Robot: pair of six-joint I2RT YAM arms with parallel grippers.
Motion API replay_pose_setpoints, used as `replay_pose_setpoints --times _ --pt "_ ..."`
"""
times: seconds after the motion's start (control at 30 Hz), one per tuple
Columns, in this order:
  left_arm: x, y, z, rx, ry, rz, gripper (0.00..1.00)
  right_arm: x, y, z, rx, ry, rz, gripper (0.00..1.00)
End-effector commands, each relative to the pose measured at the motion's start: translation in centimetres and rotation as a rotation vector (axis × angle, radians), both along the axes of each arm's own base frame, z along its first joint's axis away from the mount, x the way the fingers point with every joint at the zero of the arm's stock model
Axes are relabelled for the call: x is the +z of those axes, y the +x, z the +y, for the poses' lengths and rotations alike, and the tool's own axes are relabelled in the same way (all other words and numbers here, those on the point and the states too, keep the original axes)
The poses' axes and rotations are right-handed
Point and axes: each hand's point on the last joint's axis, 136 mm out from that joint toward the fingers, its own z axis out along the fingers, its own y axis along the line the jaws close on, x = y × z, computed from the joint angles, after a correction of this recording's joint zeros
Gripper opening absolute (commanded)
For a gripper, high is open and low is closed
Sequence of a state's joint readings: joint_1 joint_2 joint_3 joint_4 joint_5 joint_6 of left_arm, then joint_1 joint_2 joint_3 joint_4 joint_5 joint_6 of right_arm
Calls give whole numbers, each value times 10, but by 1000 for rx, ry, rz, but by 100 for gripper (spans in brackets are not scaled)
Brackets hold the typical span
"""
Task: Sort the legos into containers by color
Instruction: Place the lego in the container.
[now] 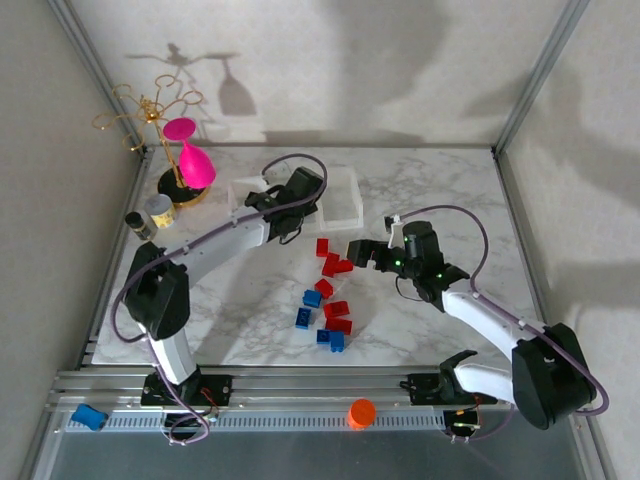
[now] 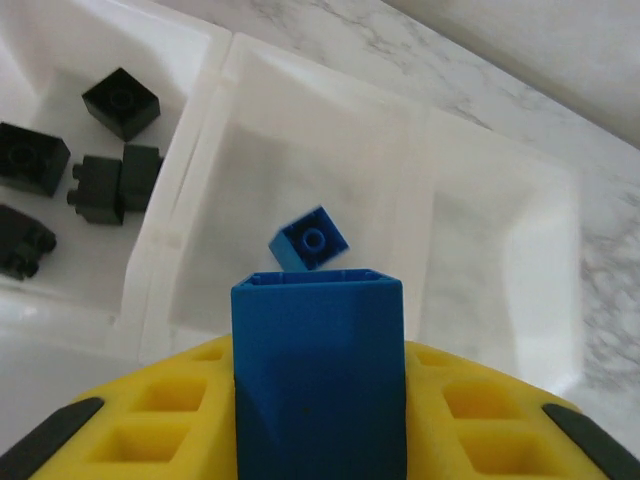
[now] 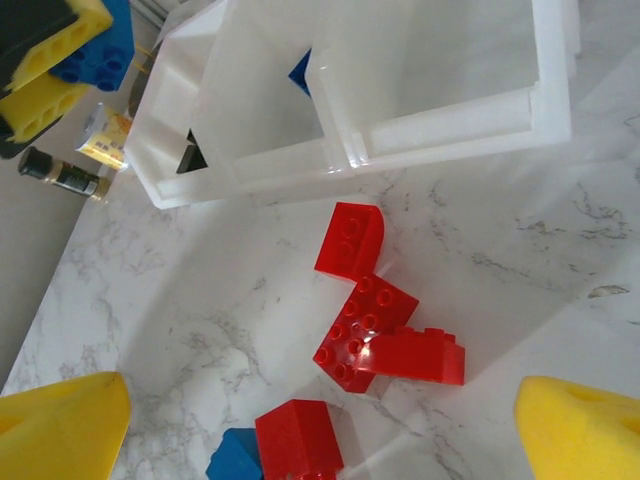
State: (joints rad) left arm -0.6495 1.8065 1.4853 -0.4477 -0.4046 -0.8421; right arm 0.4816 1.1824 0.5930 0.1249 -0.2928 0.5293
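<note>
One blue lego [image 2: 318, 370] sits clamped in the left jaws over the middle container [image 2: 330, 130], where another blue lego [image 2: 310, 238] lies; the drop seems in hand, so next comes letting go; the right jaws gape above the red legos [image 3: 365, 320], mid-frame on the desk [image 1: 430, 185] — likely lowering next.

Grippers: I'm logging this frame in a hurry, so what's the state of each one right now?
Left gripper: closed, holding a blue brick.
Right gripper: open, holding nothing.
</note>
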Motion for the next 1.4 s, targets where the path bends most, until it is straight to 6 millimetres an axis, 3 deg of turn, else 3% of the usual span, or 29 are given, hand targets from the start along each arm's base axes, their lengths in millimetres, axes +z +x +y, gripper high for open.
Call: replay_pose_setpoints --times 0.0,0.3,0.43,0.6,0.7,0.87,1.03,1.2,1.37 --pt "-19 22 1 -31 63 40 30 15 17 -4 -47 4 -49 99" --pt "-61 74 5 -13 149 95 31 14 24 -5 -44 -16 -54 99" --pt "-76 87 8 -6 178 128 38 13 27 -7 -49 -34 -54 99" --pt "-73 90 5 -25 174 127 54 14 29 -10 -51 -49 -53 99" --pt "-60 90 4 -30 156 109 56 15 31 -10 -50 -51 -55 99" --pt "-31 77 -1 -51 113 64 57 11 31 -10 -46 -59 -49 99" --pt "-11 52 -6 -84 45 22 58 -5 27 -9 -24 -80 -9 99" --pt "-7 21 -18 -138 39 23 58 -23 23 -13 -21 -121 25 99" --pt "-17 -22 -33 -216 31 53 61 -34 13 -12 -1 -115 60 99"
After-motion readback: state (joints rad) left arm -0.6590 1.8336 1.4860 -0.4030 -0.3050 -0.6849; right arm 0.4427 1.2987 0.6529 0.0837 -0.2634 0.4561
